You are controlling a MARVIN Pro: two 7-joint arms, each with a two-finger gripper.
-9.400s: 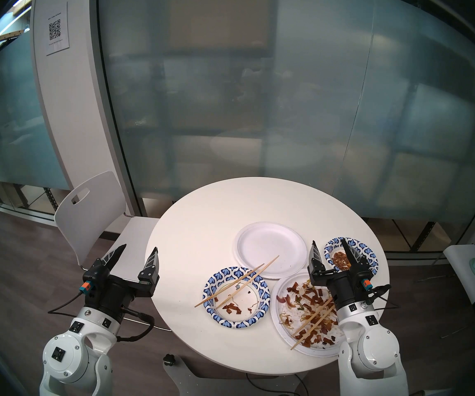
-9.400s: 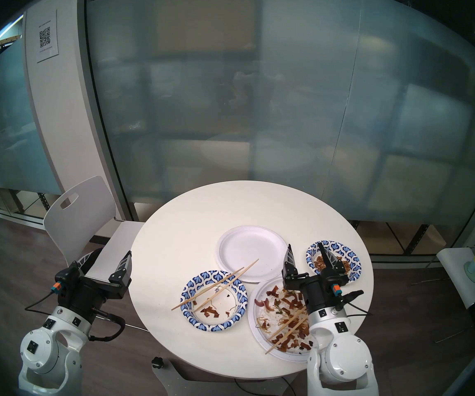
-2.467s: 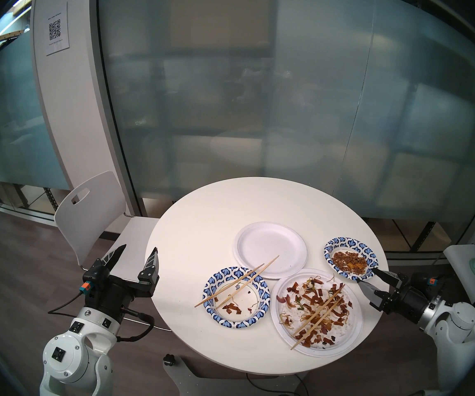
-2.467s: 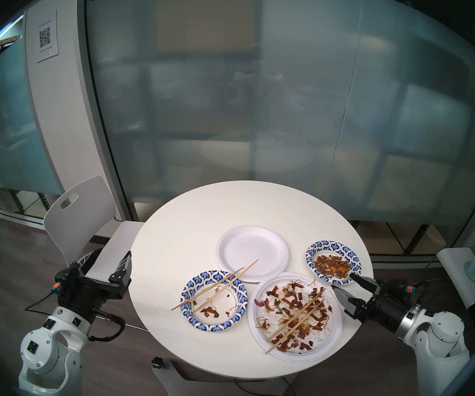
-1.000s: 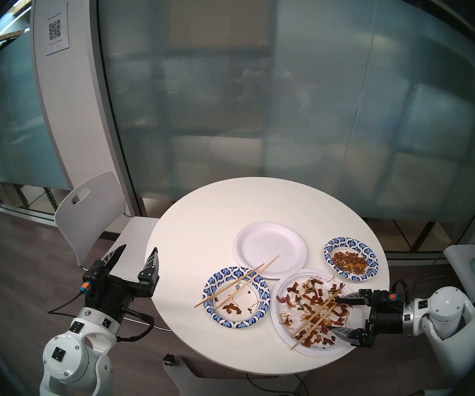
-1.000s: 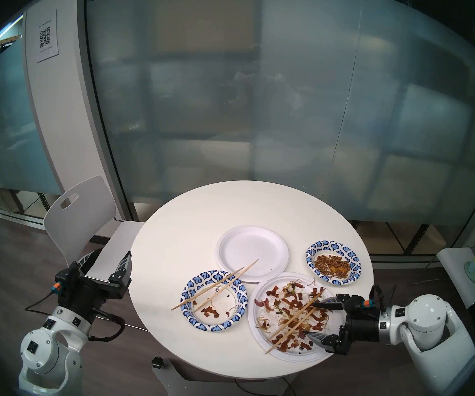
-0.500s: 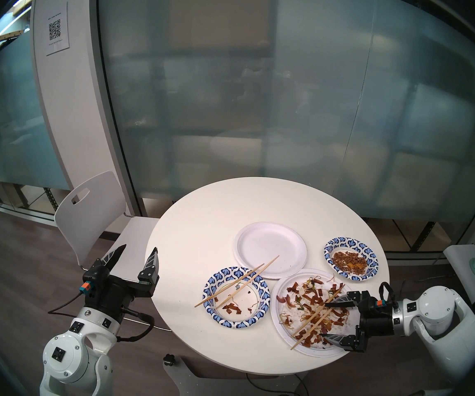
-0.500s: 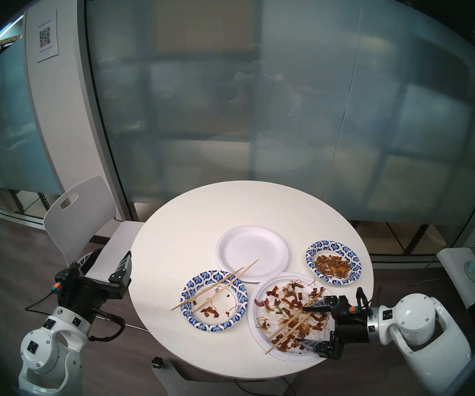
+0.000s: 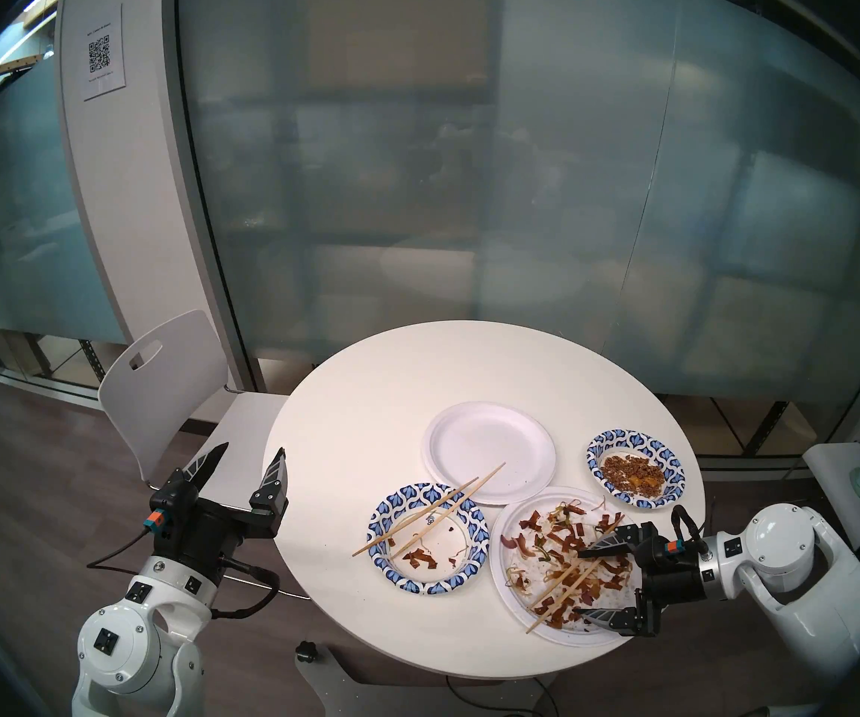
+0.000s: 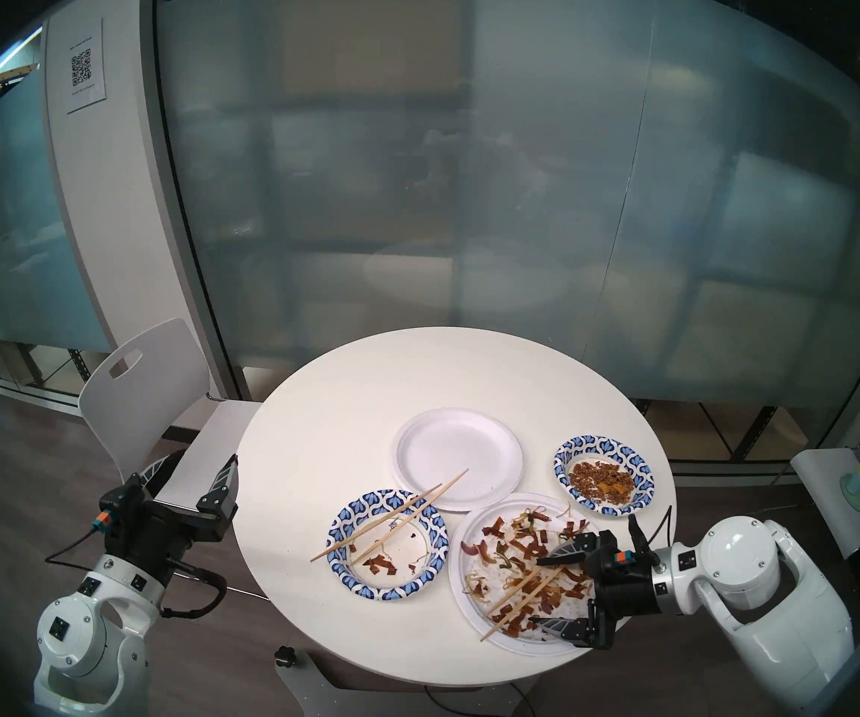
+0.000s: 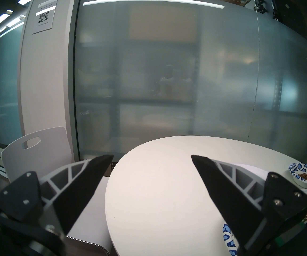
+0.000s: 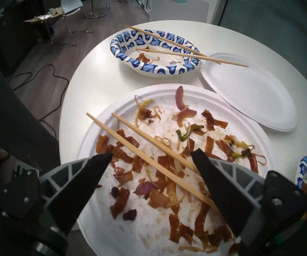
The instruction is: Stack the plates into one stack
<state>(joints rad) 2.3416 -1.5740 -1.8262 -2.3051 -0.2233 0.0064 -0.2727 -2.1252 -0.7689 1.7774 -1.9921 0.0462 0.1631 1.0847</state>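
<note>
- So the right hand (image 9: 579, 580) sits low right in the head view, fingers spread wide with nothing in them, one tip on each side of the pair of chopsticks (image 12: 154, 157) lying on the messy white plate (image 9: 513, 610). My guess: it's lined up to pinch those sticks off first, because nothing stacks flat with them lying there.
- The left hand (image 9: 249, 449) is parked at lower left, off the edge of the round surface (image 9: 366, 416), also wide open and empty. Looks like it's just waiting out of the way.
- Plates, counted: four, all separate or barely overlapping, no stack yet.
  - two big plain white ones: the clean white plate (image 9: 490, 442) a bit right of centre, and the messy one below it in the frame, its rim just touching or overlapping the clean one's.
  - two smaller blue-pattern ones: the left patterned plate (image 9: 391, 504), left of the messy plate, and the far patterned plate (image 9: 671, 457) at the right, holding crumbly brown leftovers.
- Chopsticks, counted: four sticks, two pairs. The second pair (image 9: 428, 509) lies across the left patterned plate, tips reaching over the clean plate's rim.
- Food scraps cover the messy plate, so I'd say tilting it risks a spill.
- One white chair (image 9: 159, 385) at the left.
</note>
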